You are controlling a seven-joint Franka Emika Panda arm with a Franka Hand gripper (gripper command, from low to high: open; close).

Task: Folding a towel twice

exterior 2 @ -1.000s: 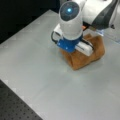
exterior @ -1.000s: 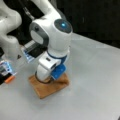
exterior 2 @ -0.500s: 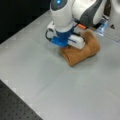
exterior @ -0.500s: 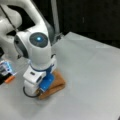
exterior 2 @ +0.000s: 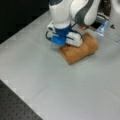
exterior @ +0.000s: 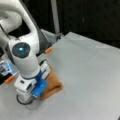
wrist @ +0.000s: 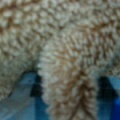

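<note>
Towel: the towel is orange-brown terry, already folded into a thick, narrow bundle with a rounded fold edge; in a front view it reads as a plump roll-like pad on the table.
Texture: in the wrist view the towel fills almost everything, looped pile, with one ridge of cloth running down the middle.
My gripper: my gripper is down at table level at the towel's end; in a front view it sits against the bundle's edge nearest that view's left.
Grip: a ridge of cloth stands between my two fingers in the wrist view, so I am clamped on the towel.
Table: grey, smooth tabletop, the towel lying flat on it under my wrist.
Room: wide bare surface toward a front view's right and bottom; the table's edge runs well clear of the towel.
</note>
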